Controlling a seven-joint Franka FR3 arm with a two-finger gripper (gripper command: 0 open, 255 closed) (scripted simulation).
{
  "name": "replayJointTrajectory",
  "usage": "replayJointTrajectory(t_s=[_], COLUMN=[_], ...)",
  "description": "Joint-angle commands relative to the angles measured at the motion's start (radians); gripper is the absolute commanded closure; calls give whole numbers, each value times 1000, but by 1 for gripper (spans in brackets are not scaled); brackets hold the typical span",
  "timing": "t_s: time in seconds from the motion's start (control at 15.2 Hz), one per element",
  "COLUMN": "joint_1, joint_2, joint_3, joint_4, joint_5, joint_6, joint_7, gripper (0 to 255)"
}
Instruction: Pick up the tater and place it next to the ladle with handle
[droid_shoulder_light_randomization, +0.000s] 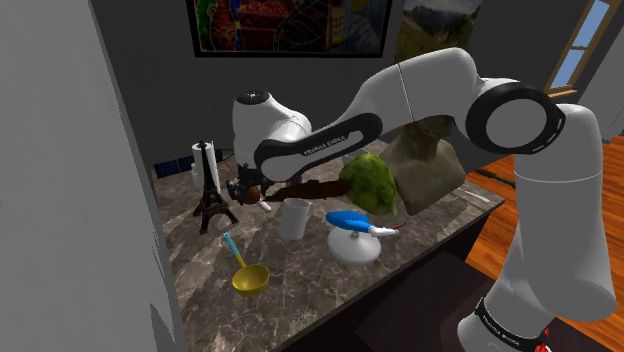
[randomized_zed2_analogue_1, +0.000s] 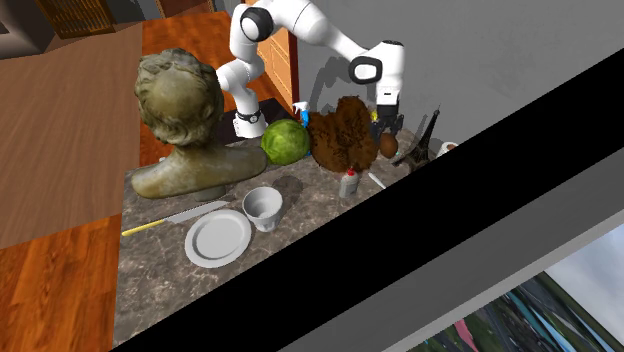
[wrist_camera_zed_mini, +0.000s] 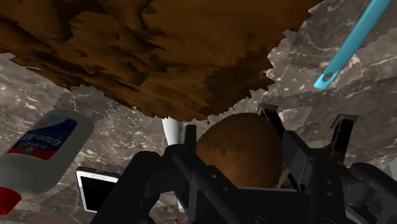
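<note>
Wrist view: jaws clamped on brown tater (wrist_camera_zed_mini: 238, 149). Pick done; placement beside yellow ladle (droid_shoulder_light_randomization: 249, 276), shoulder view lower left, pending.

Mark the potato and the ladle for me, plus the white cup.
potato (wrist_camera_zed_mini: 238, 149), wrist view, middle of its brown skin.
ladle (droid_shoulder_light_randomization: 250, 279), shoulder view, its yellow bowl.
white cup (droid_shoulder_light_randomization: 295, 218), shoulder view, its side wall.

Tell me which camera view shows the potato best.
The wrist view: the brown potato sits large and close, clasped in the gripper. The second exterior view shows it as a small brown lump beside the miniature tower. The shoulder view gives just a brown speck at the gripper.
</note>
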Motion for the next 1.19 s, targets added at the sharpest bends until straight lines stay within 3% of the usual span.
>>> replayJointTrajectory(t_s=[0.0, 0.66, 1.12], joint_1=[0, 8, 9], joint_2=[9, 72, 72], joint_3=[-3, -21, -22], joint_4=[-15, -62, -62], joint_5=[-6, -45, -45], joint_6=[22, 128, 128], joint_7=[8, 53, 53], gripper=[255, 255, 255])
